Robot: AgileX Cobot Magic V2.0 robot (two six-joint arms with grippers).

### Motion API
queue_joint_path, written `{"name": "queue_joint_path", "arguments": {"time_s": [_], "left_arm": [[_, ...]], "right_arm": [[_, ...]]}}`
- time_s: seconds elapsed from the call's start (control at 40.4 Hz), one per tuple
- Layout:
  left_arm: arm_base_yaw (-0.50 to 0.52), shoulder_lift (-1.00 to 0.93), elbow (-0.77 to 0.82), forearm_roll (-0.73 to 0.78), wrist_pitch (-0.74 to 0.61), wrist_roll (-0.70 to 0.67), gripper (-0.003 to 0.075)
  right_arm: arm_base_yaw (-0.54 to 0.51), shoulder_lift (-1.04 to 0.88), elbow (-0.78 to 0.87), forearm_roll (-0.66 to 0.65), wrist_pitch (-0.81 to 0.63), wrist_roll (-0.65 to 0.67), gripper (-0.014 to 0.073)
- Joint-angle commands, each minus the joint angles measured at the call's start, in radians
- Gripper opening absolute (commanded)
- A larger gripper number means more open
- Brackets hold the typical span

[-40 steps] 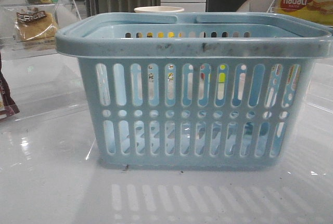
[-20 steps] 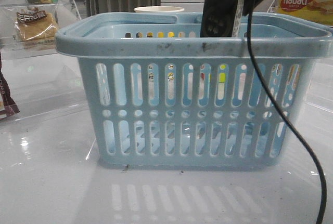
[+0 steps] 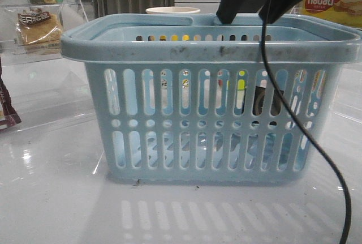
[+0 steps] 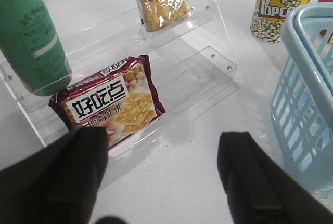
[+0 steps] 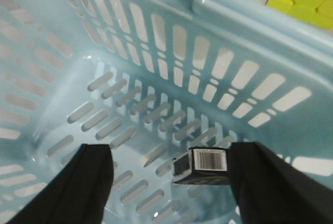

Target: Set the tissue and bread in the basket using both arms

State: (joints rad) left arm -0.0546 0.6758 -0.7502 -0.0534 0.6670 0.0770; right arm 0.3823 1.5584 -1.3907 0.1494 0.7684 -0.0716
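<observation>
The light-blue basket stands in the middle of the table; it also shows in the left wrist view and the right wrist view. My right gripper is open just above its rim. The tissue, a dark packet with a barcode, lies loose inside the basket beside one finger of my right gripper. It shows as a dark block through the slots. The bread sits on a clear shelf at the left. My left gripper is open and empty above the table in front of that shelf.
The clear acrylic shelf also holds a reddish-brown snack packet and a green bottle. A popcorn cup stands behind the basket. A yellow nabati box is at the back right.
My right gripper came in over the basket holding the dark packet, then opened. The packet now sits inside the basket.
</observation>
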Motion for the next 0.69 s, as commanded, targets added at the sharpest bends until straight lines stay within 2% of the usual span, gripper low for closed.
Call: {"name": "queue_joint_path", "arguments": {"time_s": [0.0,0.198,0.668], "left_arm": [[-0.007,0.003,-0.032,-0.012,-0.078,-0.007,0.0509],[-0.007,0.003,-0.032,-0.012,-0.078,-0.007,0.0509],[-0.007,0.003,-0.032,-0.012,-0.078,-0.007,0.0509]], "right_arm": [[0.001,-0.133,0.005,-0.002,-0.081,-0.038,0.057],[0.001,-0.362,0.142,-0.002,-0.101,-0.125,0.057],[0.001,-0.81,0.471,-0.002,-0.055,-0.126,0.057]]}}
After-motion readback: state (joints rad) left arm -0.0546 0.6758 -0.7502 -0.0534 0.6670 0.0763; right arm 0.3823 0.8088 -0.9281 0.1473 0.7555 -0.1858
